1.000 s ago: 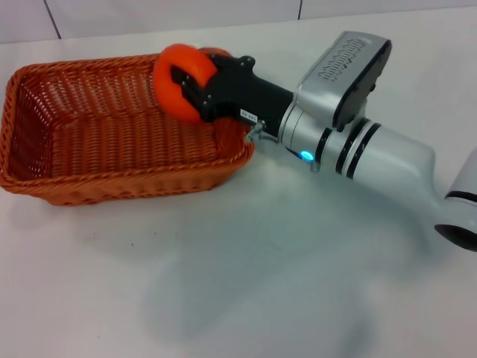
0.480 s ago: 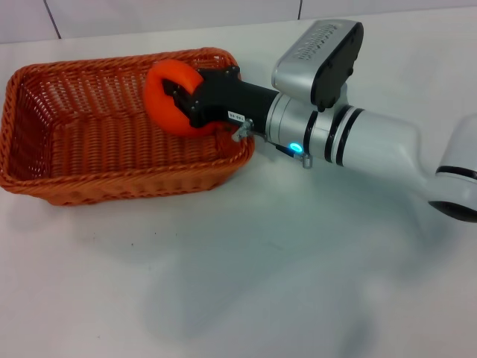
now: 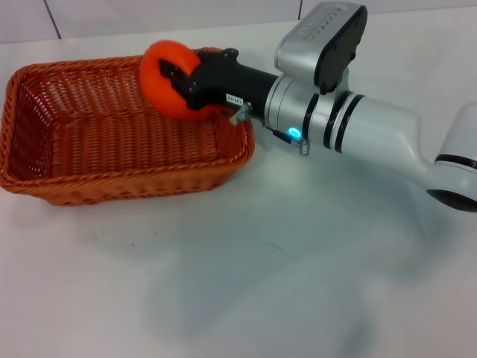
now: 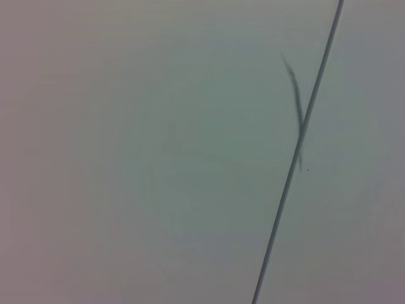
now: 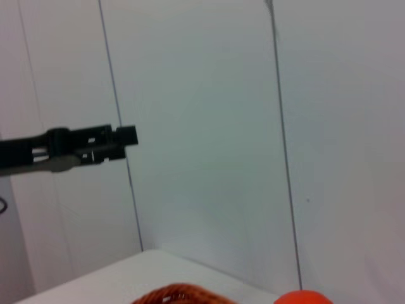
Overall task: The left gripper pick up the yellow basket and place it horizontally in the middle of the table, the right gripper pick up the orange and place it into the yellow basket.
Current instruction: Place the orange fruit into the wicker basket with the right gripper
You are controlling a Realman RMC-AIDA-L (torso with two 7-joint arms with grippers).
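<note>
The orange-brown woven basket [image 3: 119, 183] lies lengthwise on the white table [image 3: 268, 291] at the left. My right gripper [image 3: 179, 89] is shut on the orange [image 3: 156, 67] and holds it above the basket's far right corner, just over the rim. In the right wrist view only the top of the orange [image 5: 304, 297] and a bit of the basket rim [image 5: 177, 295] show at the edge. The left gripper [image 5: 123, 140] shows far off as a slim dark tip held in the air; it is out of the head view.
The right arm's silver wrist [image 3: 350, 130] reaches in from the right across the table beyond the basket's right end. White panelled walls [image 4: 158, 158] stand behind. Bare tabletop lies in front of the basket.
My right gripper has carried the orange a little to the left over the basket's right end, dipping and then rising slightly. The basket has not moved.
</note>
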